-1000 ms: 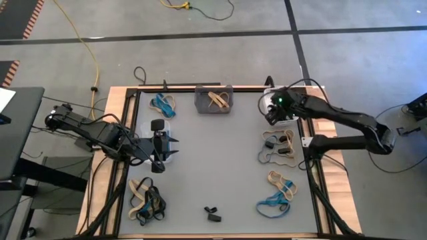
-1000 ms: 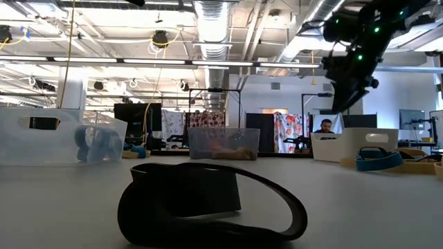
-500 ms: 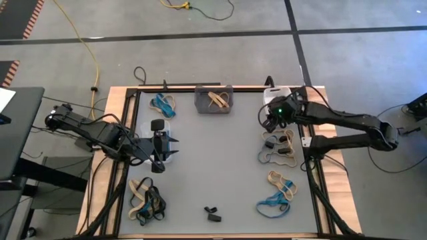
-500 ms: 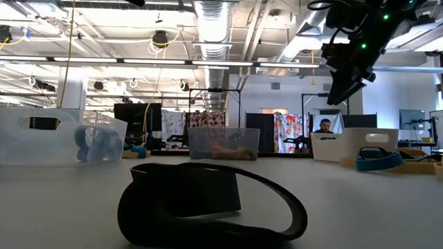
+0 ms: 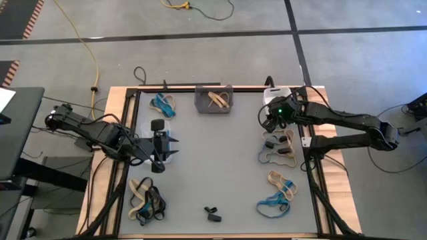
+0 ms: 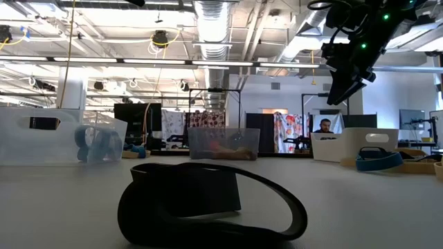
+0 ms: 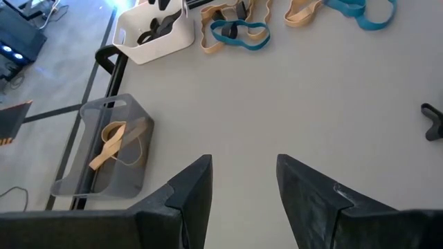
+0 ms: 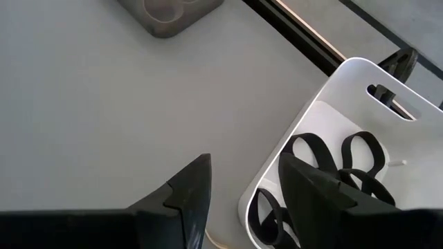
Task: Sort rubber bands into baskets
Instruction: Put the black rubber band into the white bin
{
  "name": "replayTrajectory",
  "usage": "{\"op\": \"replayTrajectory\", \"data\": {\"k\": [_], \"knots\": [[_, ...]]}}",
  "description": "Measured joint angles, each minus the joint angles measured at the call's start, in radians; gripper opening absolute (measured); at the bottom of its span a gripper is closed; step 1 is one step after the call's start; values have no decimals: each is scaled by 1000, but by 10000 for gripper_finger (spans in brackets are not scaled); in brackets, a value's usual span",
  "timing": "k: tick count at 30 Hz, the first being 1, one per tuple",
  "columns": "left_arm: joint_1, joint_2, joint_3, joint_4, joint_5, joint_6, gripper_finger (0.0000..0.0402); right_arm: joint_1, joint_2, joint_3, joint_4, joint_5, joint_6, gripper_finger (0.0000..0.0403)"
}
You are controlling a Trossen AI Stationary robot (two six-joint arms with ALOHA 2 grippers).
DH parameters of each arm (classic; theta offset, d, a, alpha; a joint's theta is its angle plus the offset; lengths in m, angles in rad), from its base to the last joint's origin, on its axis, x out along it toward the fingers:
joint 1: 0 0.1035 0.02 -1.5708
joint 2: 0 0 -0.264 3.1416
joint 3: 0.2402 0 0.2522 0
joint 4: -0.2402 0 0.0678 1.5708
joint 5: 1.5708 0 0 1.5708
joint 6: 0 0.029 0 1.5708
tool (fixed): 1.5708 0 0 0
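Two end effectors open, empty; right end effector (image 5: 269,120) beside white basket (image 8: 325,138).

3 baskets line the far and left edges: the dark grey basket (image 5: 213,99) holds tan bands (image 5: 218,100); left of it the clear basket (image 5: 162,105) holds blue; right, the white basket (image 8: 332,159) holds black bands (image 8: 325,162). Loose bands (image 5: 277,148) lie nearer.
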Motion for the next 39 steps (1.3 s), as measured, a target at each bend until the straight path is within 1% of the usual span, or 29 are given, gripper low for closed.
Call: {"op": "replayTrajectory", "data": {"k": [10, 17, 25, 34, 39], "knots": [[0, 0, 0, 0, 0, 0, 153, 29, 0, 0, 3, 0, -1, 196], [0, 0, 0, 0, 0, 0, 153, 82, 0, 0, 6, 3, -2, 196], [0, 0, 0, 0, 0, 0, 153, 207, 0, 0, 6, 114, -2, 196], [0, 0, 0, 0, 0, 0, 153, 378, 0, 0, 10, 134, 70, 196], [0, 0, 0, 0, 0, 0, 153, 468, 0, 0, 11, 188, 128, 196]]}}
